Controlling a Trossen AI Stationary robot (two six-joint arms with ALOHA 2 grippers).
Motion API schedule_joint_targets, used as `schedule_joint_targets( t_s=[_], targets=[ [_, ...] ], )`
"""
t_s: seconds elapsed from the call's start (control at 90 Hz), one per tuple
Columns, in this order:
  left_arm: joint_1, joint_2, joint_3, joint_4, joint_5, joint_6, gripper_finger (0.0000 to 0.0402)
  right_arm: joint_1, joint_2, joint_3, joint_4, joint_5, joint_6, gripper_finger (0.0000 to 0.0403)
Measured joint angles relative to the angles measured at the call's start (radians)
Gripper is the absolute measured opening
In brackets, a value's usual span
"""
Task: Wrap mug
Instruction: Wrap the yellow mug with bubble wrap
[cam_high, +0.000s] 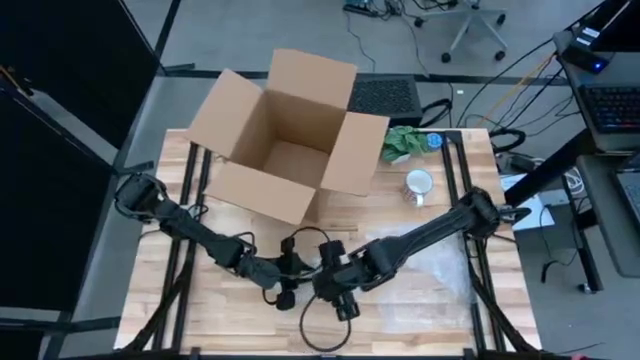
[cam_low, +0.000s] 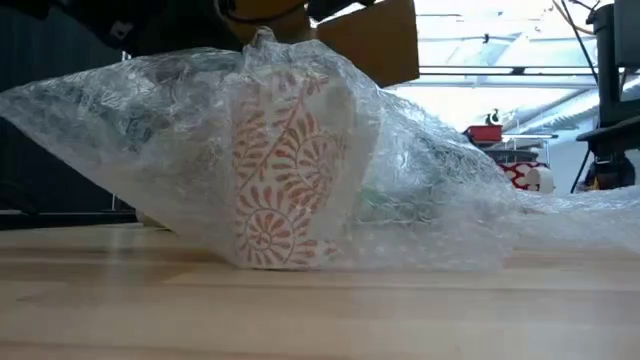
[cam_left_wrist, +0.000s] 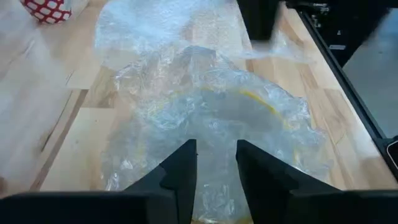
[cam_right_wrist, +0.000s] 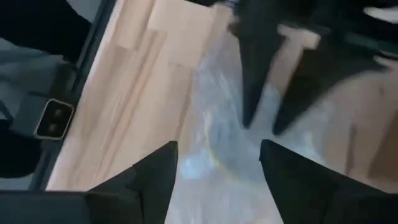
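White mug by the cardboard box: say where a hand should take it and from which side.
Take the white mug by its rim from above. It stands upright with its mouth open to the ceiling, and its handle sticks out toward the table's front edge. The cardboard box and a green plant crowd its other sides, so a side approach looks tighter.

open box (cam_high: 290, 135) blocks table rear, white mug (cam_high: 418, 184) beside, front-left boards bare

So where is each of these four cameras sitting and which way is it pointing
High view: overhead, straight down on the table; both arms, box.
Low view: table height, level at the wrapped mug; no arm clearly.
Left wrist: past the left gripper at bubble wrap.
Right wrist: past the right gripper, wrap, the other gripper beyond.
Both wrist views share the bubble wrap.
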Motion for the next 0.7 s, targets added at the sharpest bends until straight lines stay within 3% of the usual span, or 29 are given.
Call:
schedule_joint_targets(
  t_s=[0.122,0.267,0.7],
  targets=[
    [0.000,-0.001,0.000,-0.001,0.000,0.000,0.0105,-0.030,-0.028,0.004,-0.055,0.131,0.142,0.0215],
    [0.000,-0.001,0.000,-0.002,-0.001,0.000,0.0105,-0.080,0.032,0.001,-0.092,0.093,0.270,0.0215],
    [0.000,0.000,0.000,0.008,-0.002,0.001,0.0105,-0.104,0.247,0.011,0.007,0.001,0.279,0.0215]
  ],
)
